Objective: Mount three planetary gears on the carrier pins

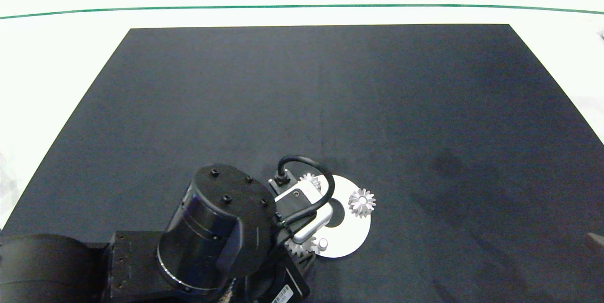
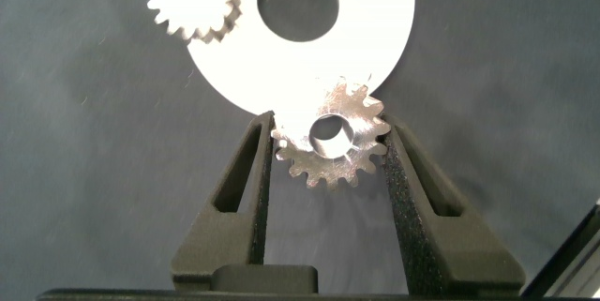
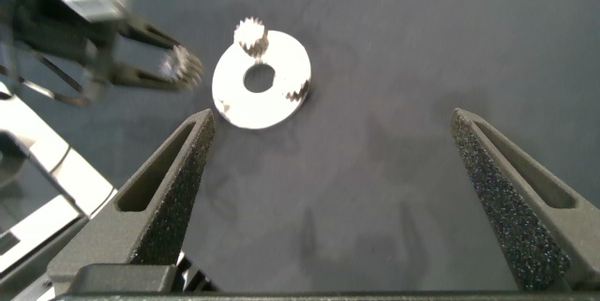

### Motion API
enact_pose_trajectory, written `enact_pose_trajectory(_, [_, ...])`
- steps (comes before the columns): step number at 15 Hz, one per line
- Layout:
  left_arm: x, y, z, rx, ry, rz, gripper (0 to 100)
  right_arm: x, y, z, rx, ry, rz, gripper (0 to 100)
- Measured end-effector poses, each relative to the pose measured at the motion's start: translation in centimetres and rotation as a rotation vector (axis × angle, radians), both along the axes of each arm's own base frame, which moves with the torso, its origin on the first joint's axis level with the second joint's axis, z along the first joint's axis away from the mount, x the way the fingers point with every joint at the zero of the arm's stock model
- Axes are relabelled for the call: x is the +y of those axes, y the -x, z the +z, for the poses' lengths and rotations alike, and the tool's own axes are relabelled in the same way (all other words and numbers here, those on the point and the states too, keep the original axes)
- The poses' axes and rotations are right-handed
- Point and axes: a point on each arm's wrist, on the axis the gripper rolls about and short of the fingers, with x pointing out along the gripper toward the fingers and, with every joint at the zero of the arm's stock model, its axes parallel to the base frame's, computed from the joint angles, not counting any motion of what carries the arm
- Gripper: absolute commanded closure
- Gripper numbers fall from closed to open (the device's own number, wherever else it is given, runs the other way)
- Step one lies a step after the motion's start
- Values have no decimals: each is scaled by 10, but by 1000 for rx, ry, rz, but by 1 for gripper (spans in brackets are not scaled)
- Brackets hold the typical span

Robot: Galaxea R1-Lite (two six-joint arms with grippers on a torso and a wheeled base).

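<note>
From above, my left arm covers part of the white disc (image 1: 349, 234) on the dark tabletop (image 1: 424, 105). One gear (image 1: 362, 202) sits on the disc's right side, another (image 1: 310, 181) peeks out at its far edge, and a bare pin (image 1: 323, 244) stands near the front.

My left wrist camera shows what the arm hides: my left tool (image 2: 326, 146) pinches a third gear (image 2: 331, 134) at the disc's rim.

My right wrist camera shows my right tool (image 3: 333, 151) spread wide, well apart from the disc.
</note>
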Motion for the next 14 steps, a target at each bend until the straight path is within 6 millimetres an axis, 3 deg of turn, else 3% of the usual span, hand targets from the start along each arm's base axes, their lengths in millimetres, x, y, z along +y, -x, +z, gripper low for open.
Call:
enact_pose_trajectory(8, [-39, 2, -9, 11, -24, -75, 69, -11, 13, 7, -70, -22, 2, 0])
enact_pose_trajectory(14, [-41, -18, -19, -11, -89, -59, 69, -12, 14, 7, -72, -25, 4, 0])
